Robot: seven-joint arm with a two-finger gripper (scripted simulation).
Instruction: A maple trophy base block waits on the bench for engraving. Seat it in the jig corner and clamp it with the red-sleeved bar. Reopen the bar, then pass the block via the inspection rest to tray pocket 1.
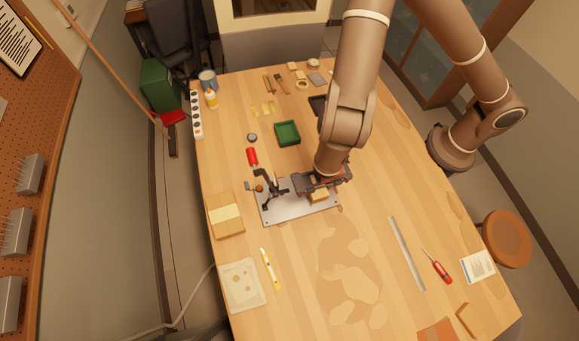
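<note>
My gripper [320,189] is low over the right end of the grey jig plate [294,203], at the middle of the bench. The maple block [319,195] sits on that plate, under the gripper and partly hidden by it. The clamp bar with its red sleeve [252,156] stands left of the block, swung back toward the far left of the plate. The green tray [287,133] lies farther back on the bench. A cardboard box lies left of the plate near the bench edge. The gripper is closed on the maple block.
The arm's large forearm [350,90] rises over the far side of the jig and hides part of a dark tray [318,104]. A steel ruler [406,254], a red screwdriver [440,269] and a yellow knife [270,269] lie on the near bench.
</note>
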